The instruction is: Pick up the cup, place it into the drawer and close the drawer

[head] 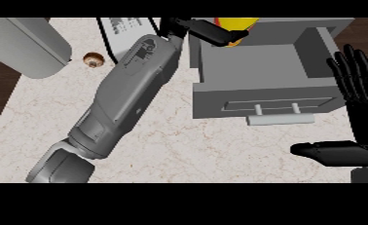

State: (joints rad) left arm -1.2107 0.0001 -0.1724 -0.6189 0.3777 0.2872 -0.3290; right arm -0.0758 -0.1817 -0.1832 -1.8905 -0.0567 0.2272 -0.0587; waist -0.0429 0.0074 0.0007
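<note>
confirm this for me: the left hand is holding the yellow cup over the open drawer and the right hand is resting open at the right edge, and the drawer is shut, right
Not quite: the drawer is pulled open, not shut, as the head view shows. The rest stands: the left hand holds the yellow cup over it, and the right hand rests open at the right edge.

So the surface is a pale marble-look counter with faint reddish veining. Sitting on it is a grey boxy drawer unit, its drawer pulled open. Well off to the left of that unit there's a small brown round thing.
</note>
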